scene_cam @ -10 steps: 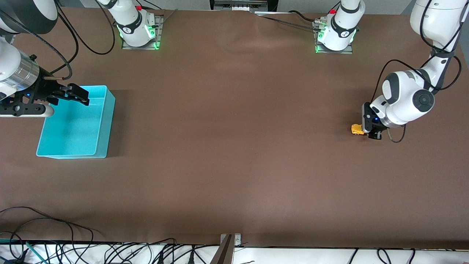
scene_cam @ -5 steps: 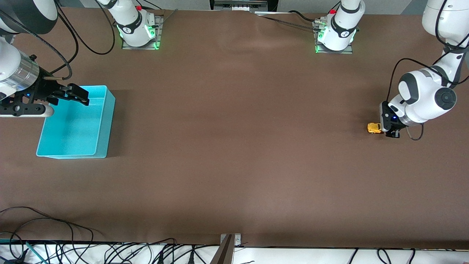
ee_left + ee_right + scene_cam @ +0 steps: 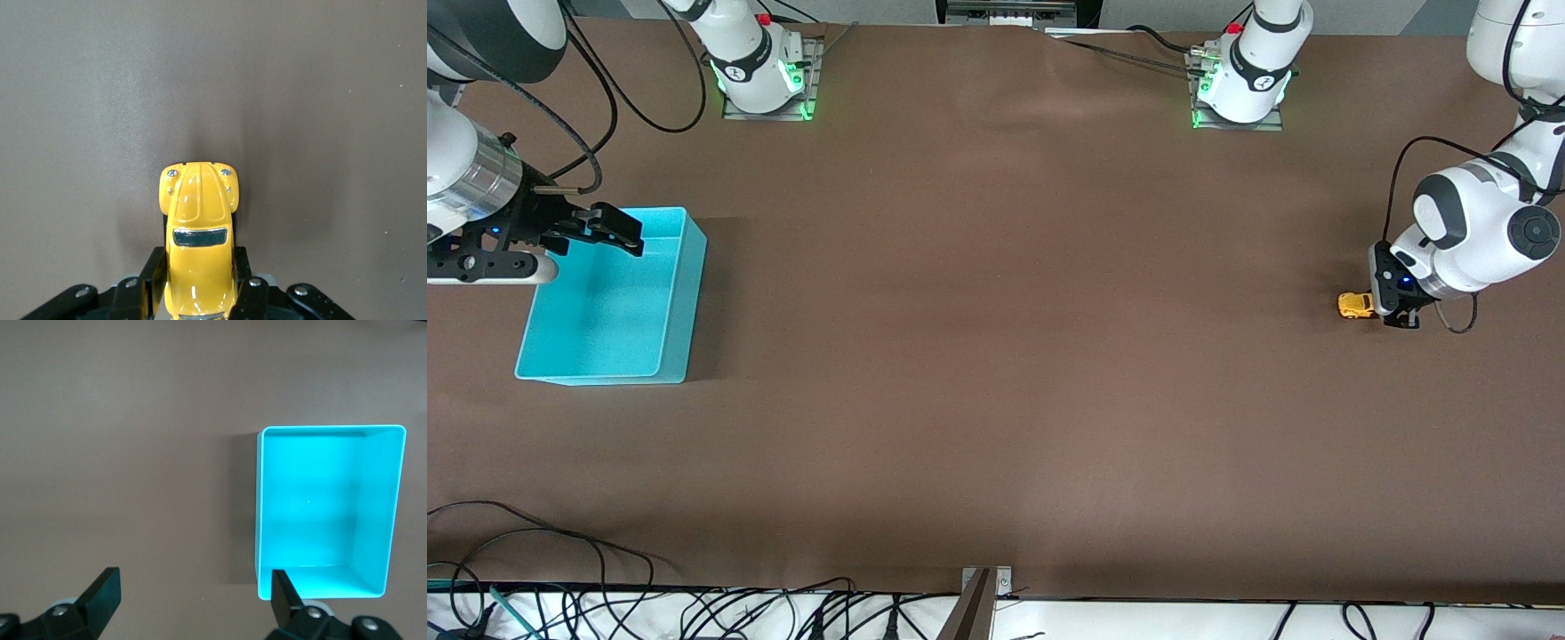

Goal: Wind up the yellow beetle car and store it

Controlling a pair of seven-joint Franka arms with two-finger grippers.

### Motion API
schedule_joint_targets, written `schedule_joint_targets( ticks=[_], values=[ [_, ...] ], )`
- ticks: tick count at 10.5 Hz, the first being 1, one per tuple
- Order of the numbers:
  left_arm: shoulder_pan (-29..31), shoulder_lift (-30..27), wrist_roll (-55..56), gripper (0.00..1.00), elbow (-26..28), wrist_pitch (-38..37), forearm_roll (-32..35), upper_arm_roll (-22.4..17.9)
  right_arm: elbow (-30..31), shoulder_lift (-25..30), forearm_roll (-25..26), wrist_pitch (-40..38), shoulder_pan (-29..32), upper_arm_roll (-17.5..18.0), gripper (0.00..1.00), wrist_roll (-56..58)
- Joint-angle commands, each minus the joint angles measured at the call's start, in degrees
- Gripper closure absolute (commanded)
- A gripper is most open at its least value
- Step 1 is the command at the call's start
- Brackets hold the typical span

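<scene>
1. Right gripper (image 3: 618, 233): fingers spread wide, grasping nothing, hanging over the turquoise bin (image 3: 609, 302), which sits near the tabletop (image 3: 996, 356) edge at the right arm's end.
2. Left gripper (image 3: 1385, 307): clenched on the yellow beetle car (image 3: 1354, 305), car down on the tabletop near the left arm's end, nose poking out past the fingers (image 3: 241, 270).
</scene>
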State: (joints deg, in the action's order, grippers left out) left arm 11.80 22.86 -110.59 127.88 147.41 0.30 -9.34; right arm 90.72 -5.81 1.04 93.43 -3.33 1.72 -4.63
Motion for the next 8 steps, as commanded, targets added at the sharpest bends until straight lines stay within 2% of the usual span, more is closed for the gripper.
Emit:
schedule_joint_targets(
  ticks=[1,2,3,4,8],
  values=[
    [0.07,3.51,-1.74,0.85,-1.22,0.51,-3.54,-0.41,-0.55,-0.17,0.72,-0.45,0.08,0.04,0.0,0.5],
    [-0.19,3.34,-1.73,0.6,-1.31,0.51,-3.73,-0.41,-0.55,-0.17,0.72,-0.53,0.08,0.04,0.0,0.5],
    [-0.2,3.07,-1.82,0.4,-1.49,0.42,-3.73,-0.41,-0.55,-0.17,0.72,-0.45,0.08,0.04,0.0,0.59],
    [-0.37,2.81,-2.0,0.0,-2.88,-0.02,-3.55,-0.24,-0.55,-0.26,0.72,-0.45,0.08,0.04,0.0,0.59],
    [-1.07,1.76,-1.82,0.0,-2.98,-0.28,-3.55,0.2,-0.55,-0.26,0.72,-0.45,0.08,0.04,0.0,0.59]
  ],
)
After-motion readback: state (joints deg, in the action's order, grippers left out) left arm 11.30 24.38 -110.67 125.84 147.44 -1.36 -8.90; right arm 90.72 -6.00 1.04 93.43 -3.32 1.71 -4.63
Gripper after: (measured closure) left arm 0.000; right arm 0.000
